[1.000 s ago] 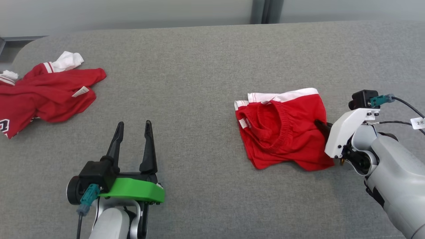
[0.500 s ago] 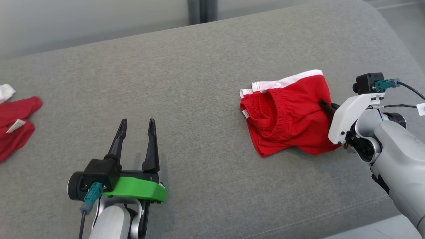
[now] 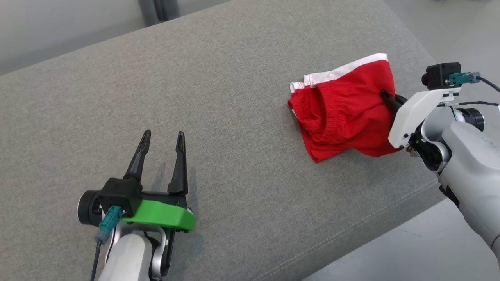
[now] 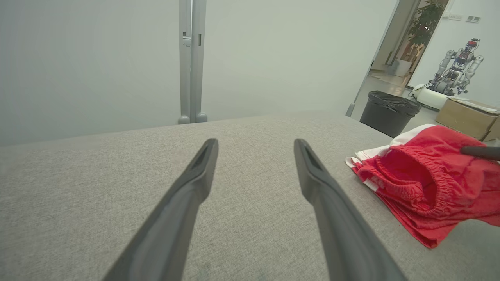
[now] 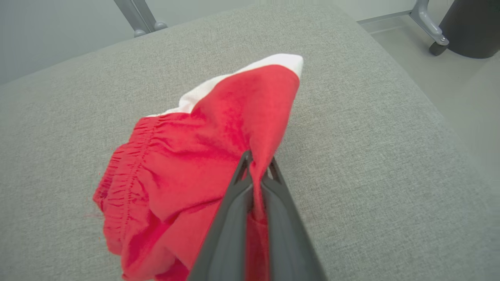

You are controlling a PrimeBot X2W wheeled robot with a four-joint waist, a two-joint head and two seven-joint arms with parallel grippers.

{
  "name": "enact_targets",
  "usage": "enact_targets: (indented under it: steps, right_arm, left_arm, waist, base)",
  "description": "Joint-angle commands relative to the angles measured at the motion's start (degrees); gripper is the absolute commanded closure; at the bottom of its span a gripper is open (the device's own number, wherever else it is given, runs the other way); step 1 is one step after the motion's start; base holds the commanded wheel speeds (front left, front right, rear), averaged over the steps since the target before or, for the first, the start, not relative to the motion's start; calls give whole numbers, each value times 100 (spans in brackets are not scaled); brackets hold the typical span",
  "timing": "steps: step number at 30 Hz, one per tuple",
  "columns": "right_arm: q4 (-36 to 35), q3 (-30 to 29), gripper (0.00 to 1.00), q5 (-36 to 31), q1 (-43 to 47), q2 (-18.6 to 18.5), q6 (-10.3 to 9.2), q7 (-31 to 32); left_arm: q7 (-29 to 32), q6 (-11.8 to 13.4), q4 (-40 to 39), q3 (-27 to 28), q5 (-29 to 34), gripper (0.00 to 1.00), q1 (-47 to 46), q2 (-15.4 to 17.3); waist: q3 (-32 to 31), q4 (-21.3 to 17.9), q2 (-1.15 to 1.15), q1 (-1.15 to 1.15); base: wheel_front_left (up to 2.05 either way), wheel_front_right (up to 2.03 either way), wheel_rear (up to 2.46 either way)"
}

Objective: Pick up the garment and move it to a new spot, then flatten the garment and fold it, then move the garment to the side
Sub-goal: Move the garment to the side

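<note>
pinching red shorts (image 3: 343, 105) near right edge of grey cushion (image 3: 234, 97), right tool (image 3: 386, 95); left tool (image 3: 163, 136) agape amid bare fabric

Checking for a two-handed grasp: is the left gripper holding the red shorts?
No: the left gripper has its jaws wide apart over the grey surface, red shorts lying off to one side.

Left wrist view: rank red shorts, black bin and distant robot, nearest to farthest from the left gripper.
1. red shorts, on the surface right of the left gripper.
2. black bin, behind the shorts.
3. distant robot, far upper right.
</note>
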Motion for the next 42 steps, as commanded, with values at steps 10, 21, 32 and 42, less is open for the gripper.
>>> enact_targets:
  steps: [10, 21, 32, 42]
  right_arm:
    - [651, 132, 100, -180, -679, -81, 0, -586]
    - [1518, 131, 100, -383, -1236, -475, -1, -1182]
    - [2232, 221, 65, -755, -1541, -611, -1, -1594]
    - [2353, -123, 0, -1053, -1359, -770, -1, -1753]
  left_arm:
    - [122, 29, -170, -36, 75, 0, -264, 179]
    - [301, 76, -633, -80, 168, 0, -402, 365]
    - [491, 114, -992, -218, 288, 0, -507, 466]
    - [530, 134, -1020, -301, 254, 0, -517, 490]
  waist:
    - [489, 140, -1, 0]
    - [1044, 449, -1, 0]
    - [1410, 596, -1, 0]
    - [1352, 590, -1, 0]
  base:
    - [0, 0, 0]
    - [0, 0, 0]
    - [0, 0, 0]
    - [0, 0, 0]
